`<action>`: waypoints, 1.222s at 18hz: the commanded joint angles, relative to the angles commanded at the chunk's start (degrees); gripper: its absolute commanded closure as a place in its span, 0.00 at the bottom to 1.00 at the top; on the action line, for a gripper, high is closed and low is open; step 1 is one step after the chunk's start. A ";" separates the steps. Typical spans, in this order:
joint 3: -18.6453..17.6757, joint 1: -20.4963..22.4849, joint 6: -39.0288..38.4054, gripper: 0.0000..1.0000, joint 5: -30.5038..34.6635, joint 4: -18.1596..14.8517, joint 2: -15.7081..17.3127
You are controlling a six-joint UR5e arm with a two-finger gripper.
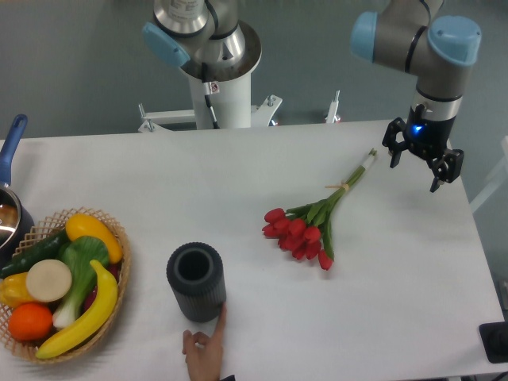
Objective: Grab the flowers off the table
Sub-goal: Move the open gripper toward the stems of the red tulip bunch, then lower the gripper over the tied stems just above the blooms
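Note:
The flowers [309,226], a bunch of red tulips with green stems, lie flat on the white table [238,175], right of the middle. The red heads point to the lower left and the pale stem ends [369,159] point to the upper right. My gripper [413,174] hangs above the table's right side, a little right of the stem ends. Its two black fingers are spread apart and hold nothing.
A dark ribbed cylindrical vase [196,282] stands at the front middle, with a person's hand [205,349] touching its base from the front edge. A wicker basket [119,262] of toy fruit and vegetables sits front left. A pot with a blue handle [9,147] is at the left edge.

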 joint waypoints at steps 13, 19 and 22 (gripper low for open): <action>-5.36 -1.50 -8.00 0.00 -5.98 0.35 0.35; -9.15 -3.24 -7.82 0.00 -3.52 0.27 0.00; -9.41 -4.75 -7.82 0.00 -2.03 0.27 -0.18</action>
